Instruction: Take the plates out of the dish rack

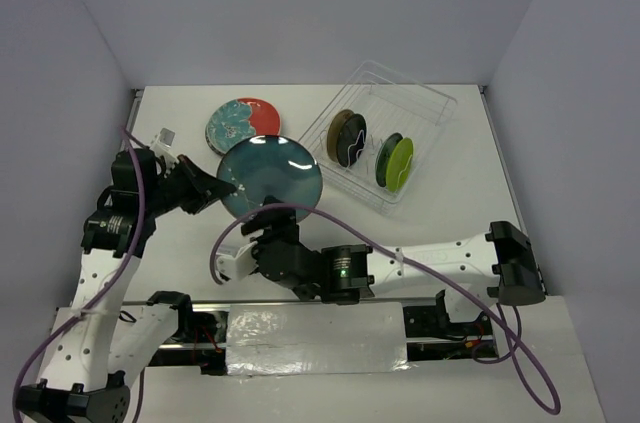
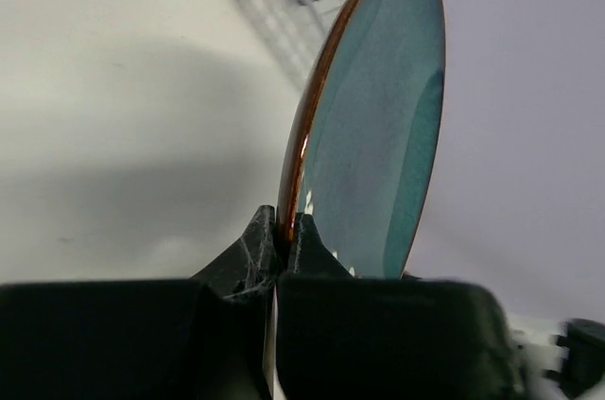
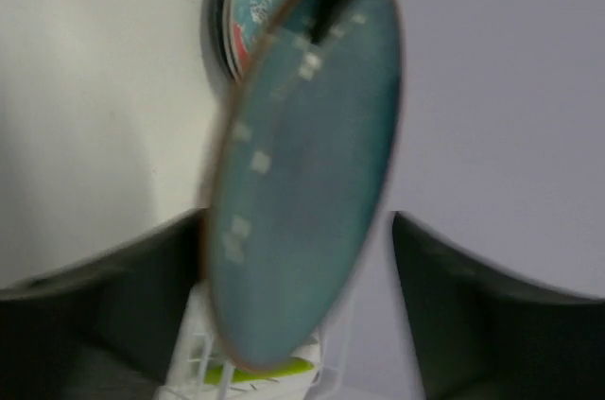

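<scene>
Teal plate (image 1: 270, 178) out of the dish rack (image 1: 420, 98), pinched tight at its left rim by the left gripper (image 1: 228, 186).
Right gripper (image 1: 268, 228) fingertip visible over the plate's near edge from above; in its blurred wrist view, jaws apart either side of the rim. Round, glossy, brown-edged, face up over the table (image 1: 450, 213), left of the clear plastic rack, near the red-and-teal plate (image 1: 243, 123). Upright in the rack: dark-and-tan plate (image 1: 346, 136), lime green plate (image 1: 397, 161).

table (image 1: 460, 218): white | on it: dish rack (image 1: 405, 101), red-and-teal plate (image 1: 243, 121)
</scene>
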Controlling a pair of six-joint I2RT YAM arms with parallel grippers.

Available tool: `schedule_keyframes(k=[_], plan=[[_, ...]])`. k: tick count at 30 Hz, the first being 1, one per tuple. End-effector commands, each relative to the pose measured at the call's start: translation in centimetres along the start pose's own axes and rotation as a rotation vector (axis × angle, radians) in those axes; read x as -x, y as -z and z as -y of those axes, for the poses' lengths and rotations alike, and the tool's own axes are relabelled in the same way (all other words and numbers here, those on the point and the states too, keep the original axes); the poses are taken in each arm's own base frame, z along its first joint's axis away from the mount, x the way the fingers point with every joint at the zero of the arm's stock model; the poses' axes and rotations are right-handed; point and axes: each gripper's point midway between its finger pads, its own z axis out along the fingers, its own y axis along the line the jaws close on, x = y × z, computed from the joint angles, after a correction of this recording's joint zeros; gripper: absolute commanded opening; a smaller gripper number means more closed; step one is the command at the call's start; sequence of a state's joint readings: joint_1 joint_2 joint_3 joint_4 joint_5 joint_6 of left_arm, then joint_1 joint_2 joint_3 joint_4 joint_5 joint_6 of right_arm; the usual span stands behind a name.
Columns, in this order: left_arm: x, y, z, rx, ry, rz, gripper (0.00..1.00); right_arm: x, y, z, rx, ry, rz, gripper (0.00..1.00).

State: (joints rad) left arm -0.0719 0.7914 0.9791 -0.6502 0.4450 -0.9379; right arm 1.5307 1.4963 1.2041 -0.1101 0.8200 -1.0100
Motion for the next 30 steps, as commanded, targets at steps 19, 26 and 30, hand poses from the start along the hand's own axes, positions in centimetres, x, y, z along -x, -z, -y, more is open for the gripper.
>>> schedule_keyframes(k=[19, 26, 30], plan=[[22.4, -12.1, -3.0, -0.103, 0.113, 0.518, 0.00, -12.9, 15.3, 8.3, -0.128, -1.207, 0.164, 1.00], [25.3, -17.6, -5.5, -0.087, 0.129, 0.485, 0.05, -13.9, 16.4, 6.9, -0.093, -1.253, 0.167, 1.00], [25.1, -20.3, -8.5, -0.046, 0.154, 0.457, 0.04, -13.9, 16.1, 6.2, -0.083, -1.227, 0.160, 1.00]])
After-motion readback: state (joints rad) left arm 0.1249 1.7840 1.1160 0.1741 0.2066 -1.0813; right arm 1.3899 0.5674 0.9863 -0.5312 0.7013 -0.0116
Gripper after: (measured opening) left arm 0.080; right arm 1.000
